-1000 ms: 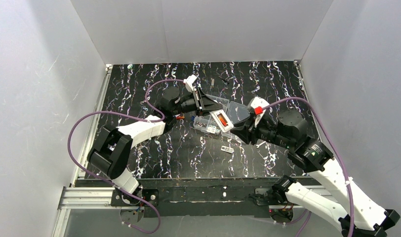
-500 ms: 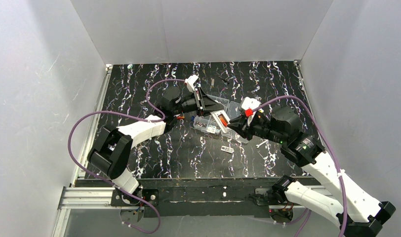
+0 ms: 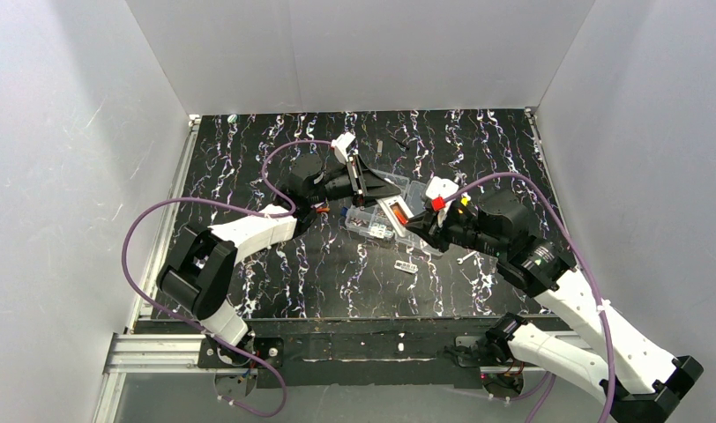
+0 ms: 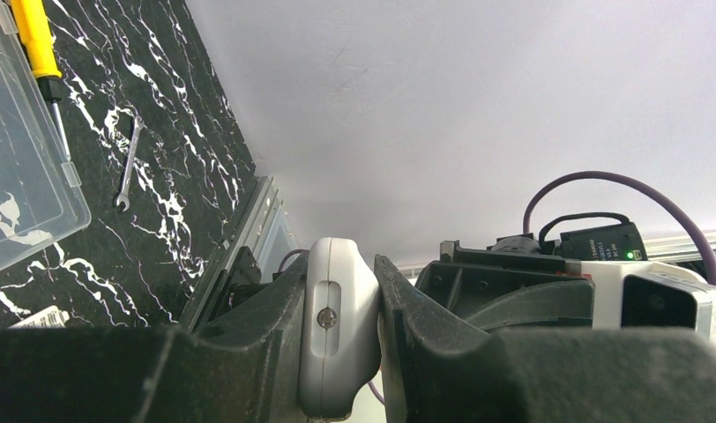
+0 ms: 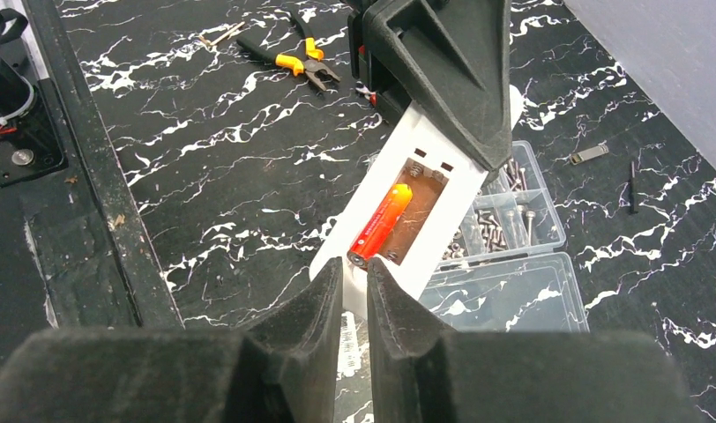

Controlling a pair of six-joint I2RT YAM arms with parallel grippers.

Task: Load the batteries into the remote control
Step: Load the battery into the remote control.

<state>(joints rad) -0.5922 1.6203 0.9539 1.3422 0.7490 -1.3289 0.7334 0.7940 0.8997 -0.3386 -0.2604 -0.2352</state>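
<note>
Black white-veined bench [image 3: 249,264], white walls on three sides. The left arm stretches to the middle, its jaws clamped on the remote control [image 5: 421,198] (tilted, recess up, above the clear screw box [image 5: 513,220]). An orange battery [image 5: 379,227] lies in the recess. The right arm, elbow bent, points its gripper [image 5: 354,291] at the remote's lower end, jaws narrowly parted and holding nothing.

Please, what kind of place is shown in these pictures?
Most likely a robot test cell in a laboratory. Plain white panels wall in a black marbled table, two cabled arms are mounted at its near edge, and pliers and a clear box of screws lie on it.
</note>
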